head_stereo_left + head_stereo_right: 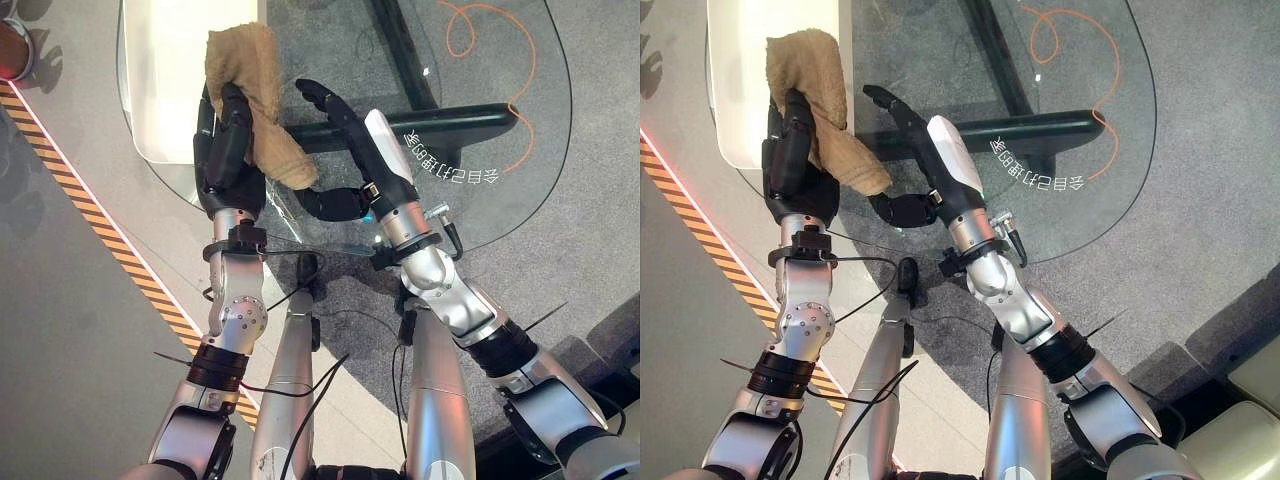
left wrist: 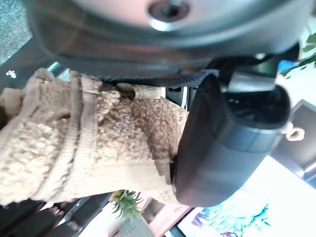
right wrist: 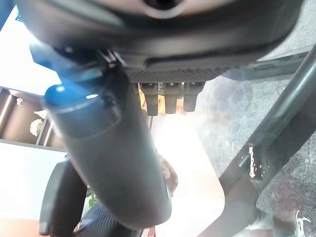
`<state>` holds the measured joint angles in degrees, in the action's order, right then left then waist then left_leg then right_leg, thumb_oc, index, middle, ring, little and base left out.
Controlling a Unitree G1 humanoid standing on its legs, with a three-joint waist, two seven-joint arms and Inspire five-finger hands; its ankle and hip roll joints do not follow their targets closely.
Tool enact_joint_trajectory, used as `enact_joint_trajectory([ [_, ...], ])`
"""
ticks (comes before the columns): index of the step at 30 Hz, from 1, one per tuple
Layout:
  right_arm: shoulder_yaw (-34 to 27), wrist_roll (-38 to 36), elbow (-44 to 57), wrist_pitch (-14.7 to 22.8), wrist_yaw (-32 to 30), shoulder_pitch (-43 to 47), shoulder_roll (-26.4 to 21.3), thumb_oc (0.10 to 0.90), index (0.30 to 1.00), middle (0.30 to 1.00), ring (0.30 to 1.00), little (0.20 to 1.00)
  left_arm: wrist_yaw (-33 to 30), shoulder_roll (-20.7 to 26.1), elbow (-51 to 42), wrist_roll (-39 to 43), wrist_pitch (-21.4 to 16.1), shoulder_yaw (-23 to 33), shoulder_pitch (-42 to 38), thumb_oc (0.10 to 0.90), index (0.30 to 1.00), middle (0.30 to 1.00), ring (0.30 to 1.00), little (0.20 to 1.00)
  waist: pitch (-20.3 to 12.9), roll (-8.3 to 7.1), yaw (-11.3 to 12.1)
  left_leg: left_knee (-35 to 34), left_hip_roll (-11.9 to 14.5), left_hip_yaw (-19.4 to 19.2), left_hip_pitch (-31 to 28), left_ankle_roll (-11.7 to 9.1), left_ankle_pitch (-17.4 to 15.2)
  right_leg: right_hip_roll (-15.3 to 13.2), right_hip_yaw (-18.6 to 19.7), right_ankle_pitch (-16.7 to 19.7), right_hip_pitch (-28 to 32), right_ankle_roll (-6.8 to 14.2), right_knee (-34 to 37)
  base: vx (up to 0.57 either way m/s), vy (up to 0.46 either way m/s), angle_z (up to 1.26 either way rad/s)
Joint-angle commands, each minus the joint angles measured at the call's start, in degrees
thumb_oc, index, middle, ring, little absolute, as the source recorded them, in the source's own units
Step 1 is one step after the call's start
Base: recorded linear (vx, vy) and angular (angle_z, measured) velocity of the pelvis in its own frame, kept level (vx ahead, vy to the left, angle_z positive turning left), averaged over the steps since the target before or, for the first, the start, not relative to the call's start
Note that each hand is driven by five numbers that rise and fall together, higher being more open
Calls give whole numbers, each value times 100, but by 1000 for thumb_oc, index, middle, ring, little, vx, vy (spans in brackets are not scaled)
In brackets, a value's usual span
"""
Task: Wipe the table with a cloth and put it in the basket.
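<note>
A: Starting at the left — where is the cloth?

B: The tan cloth (image 1: 250, 95) is in the left hand (image 1: 228, 140), over the near left edge of the glass table (image 1: 500, 200). The dark fingers are curled round the cloth, and the left wrist view shows the fuzzy fabric (image 2: 84, 148) bunched against the palm with the thumb (image 2: 222, 143) pressed to it.

A: Does it lie flat on the glass?

B: Part of it stands up past the fingertips, and a fold hangs down toward the table's near edge, at the right of the hand. I can't tell how much of it touches the glass.

A: What's on the table on that side?

B: A pale white tray lies on the glass at the far left corner. Left of the table a striped orange-and-black strip (image 1: 100, 230) runs across the grey floor.

A: And the right hand?

B: The right hand (image 1: 335, 125) is just beside the cloth, over the near edge toward the middle. Its fingers are stretched out straight and hold nothing; its thumb sits low, near the hanging fold. A dark bar (image 1: 440, 125) of the table frame crosses beneath the glass beyond it, and a printed orange line (image 1: 500, 60) loops at the far right.
</note>
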<state>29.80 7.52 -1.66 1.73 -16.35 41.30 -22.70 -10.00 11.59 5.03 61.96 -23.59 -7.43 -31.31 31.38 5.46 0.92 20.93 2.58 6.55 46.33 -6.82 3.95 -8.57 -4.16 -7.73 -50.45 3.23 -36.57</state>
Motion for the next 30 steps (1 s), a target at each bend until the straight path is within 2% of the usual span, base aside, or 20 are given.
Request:
enact_joint_trajectory([
  [1,-285,309,406,515,-381,668,270,800,900,900,900,900,237,90,-881,-457,-853,498,-687,100,300,300,300,200,-159,-126,94,175,-720,-637,-150,672,-474,645,-204,267,227,-121,689,0,0,0],
  [7,-467,485,225,447,-777,576,125,800,900,900,900,900,232,117,-818,-544,-888,548,-675,100,300,300,300,200,-159,-137,63,135,-700,-650,-169,670,-470,648,-193,280,234,-106,715,0,0,0],
  [18,-994,644,82,560,-1357,204,-148,800,900,900,900,900,162,250,-815,-613,-965,660,-580,100,300,300,300,200,-159,-175,-50,91,-659,-659,-206,683,-498,686,-131,312,244,-67,749,0,0,0],
  [30,-1658,365,-719,530,-2653,-194,-534,800,900,900,900,900,375,465,-628,-491,-1052,804,-566,100,300,300,300,200,-159,-203,-174,24,-600,-691,-262,669,-530,724,-32,342,306,-38,848,0,0,0],
])
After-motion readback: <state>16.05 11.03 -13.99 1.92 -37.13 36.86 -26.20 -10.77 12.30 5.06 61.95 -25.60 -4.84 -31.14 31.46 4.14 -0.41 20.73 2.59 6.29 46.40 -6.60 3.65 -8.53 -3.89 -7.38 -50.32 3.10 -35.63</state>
